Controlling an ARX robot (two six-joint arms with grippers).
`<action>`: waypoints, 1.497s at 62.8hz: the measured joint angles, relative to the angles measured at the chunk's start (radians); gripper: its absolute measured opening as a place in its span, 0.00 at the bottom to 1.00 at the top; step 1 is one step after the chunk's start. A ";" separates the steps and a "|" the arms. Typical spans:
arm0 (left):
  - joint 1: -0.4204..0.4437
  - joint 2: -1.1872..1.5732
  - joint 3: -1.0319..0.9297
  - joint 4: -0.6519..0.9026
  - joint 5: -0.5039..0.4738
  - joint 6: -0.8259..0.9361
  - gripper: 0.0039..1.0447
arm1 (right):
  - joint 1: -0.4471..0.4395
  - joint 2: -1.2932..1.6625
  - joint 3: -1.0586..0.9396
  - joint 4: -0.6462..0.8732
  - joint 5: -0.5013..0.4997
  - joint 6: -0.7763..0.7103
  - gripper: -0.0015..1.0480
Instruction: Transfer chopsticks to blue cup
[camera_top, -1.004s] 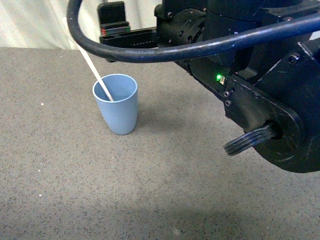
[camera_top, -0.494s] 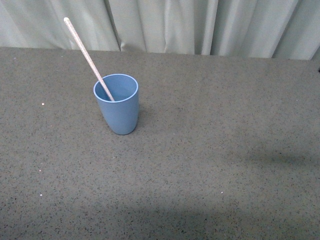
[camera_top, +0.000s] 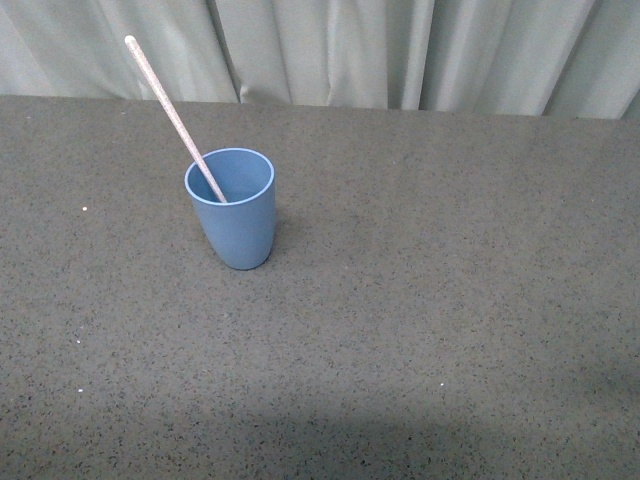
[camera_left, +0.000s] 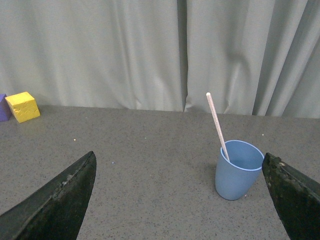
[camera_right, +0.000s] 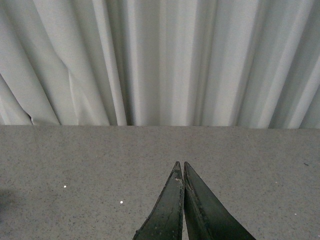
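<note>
- Right now the chopstick stands inside the blue cup (camera_top: 235, 225), leaning on its rim toward my left.
- Cup's upright on the grey table (camera_top: 450, 300).
- My left gripper (camera_left: 178, 154) gapes wide, empty, facing the cup.
- My right gripper (camera_right: 181, 163) is pinched together, holding nothing.

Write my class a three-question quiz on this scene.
1. True or false: the chopstick leans inside the cup.
2. The left fingers are: A open, B shut on the chopstick, C out of view.
3. Short answer: which arm's fingers are shut?
Key: 1 true; 2 A; 3 the right fingers.
</note>
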 joint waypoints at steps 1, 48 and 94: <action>0.000 0.000 0.000 0.000 0.000 0.000 0.94 | -0.004 -0.018 -0.004 -0.013 -0.003 0.000 0.01; 0.000 0.000 0.000 0.000 0.000 0.000 0.94 | -0.113 -0.546 -0.047 -0.478 -0.109 0.000 0.01; 0.000 0.000 0.000 0.000 0.000 0.000 0.94 | -0.113 -0.829 -0.045 -0.763 -0.110 0.000 0.01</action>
